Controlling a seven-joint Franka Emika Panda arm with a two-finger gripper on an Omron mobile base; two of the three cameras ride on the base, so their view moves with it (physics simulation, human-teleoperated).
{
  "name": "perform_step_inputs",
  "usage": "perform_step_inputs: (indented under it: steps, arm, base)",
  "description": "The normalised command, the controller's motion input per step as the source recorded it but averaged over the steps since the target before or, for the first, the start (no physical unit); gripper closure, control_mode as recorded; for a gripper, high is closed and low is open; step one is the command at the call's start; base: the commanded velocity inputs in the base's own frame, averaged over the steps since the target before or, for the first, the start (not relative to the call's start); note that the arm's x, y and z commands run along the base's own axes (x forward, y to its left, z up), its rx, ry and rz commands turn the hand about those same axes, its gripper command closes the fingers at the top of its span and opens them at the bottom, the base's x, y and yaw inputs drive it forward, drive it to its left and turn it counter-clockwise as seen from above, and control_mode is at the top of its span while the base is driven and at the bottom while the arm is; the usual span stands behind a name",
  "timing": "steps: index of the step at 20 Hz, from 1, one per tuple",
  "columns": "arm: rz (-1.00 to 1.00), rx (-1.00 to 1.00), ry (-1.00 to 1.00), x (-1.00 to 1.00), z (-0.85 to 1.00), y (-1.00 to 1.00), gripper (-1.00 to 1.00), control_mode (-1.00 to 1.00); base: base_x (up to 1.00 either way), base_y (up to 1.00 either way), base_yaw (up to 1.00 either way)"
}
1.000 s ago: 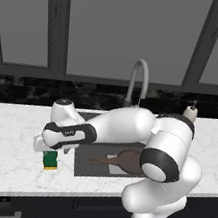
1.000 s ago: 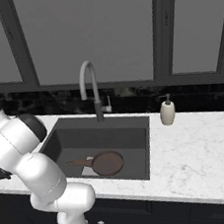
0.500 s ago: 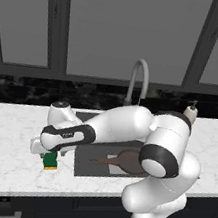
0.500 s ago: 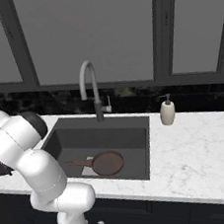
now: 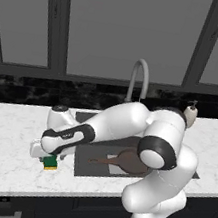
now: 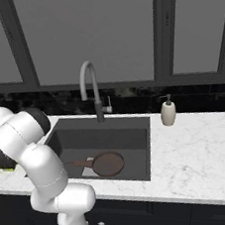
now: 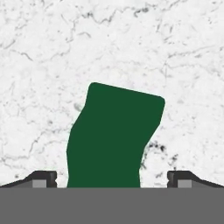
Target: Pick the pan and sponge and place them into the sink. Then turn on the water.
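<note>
Sponge (image 7: 114,138) lies green face up on marble counter (image 7: 183,65), directly beneath our gripper (image 7: 112,178), body centred between fingertips. Jaws spread wide, one tip either side, nothing clamped: stance suits straight descent and pinch across sponge's width, we judge. Off to hand's side, pan (image 5: 131,161) rests in sink (image 5: 82,163), handle pointing toward us. Faucet (image 5: 139,81) stands behind basin, no water running.

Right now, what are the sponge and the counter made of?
The sponge looks like soft foam: matte green top on a yellow base, though the softness is a guess. The counter looks like polished white marble, judging by its grey veins.
</note>
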Motion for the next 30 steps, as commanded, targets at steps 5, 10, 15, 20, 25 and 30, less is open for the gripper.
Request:
perform_step_inputs:
  steps: [5, 10, 15, 20, 25, 30]
  arm:
    - [0.01, -0.02, 0.0, 0.0, -0.27, 0.18, -1.0, -1.0]
    - [0.03, -0.02, 0.0, -0.01, -0.31, 0.26, -1.0, -1.0]
    - [0.0, -0.03, 0.0, 0.0, -0.26, 0.09, 1.0, -1.0]
    - [0.0, 0.0, 0.0, 0.0, -0.03, 0.0, 1.0, -1.0]
    - [0.0, 0.09, 0.0, 0.0, -0.12, -0.56, 1.0, -1.0]
    - [0.0, 0.22, 0.0, 0.06, 0.04, -1.0, 1.0, -1.0]
  base:
    - [0.0, 0.0, 0.0]
    - [0.0, 0.0, 0.0]
    - [0.0, 0.0, 0.0]
    - [0.0, 0.0, 0.0]
    - [0.0, 0.0, 0.0]
    - [0.0, 0.0, 0.0]
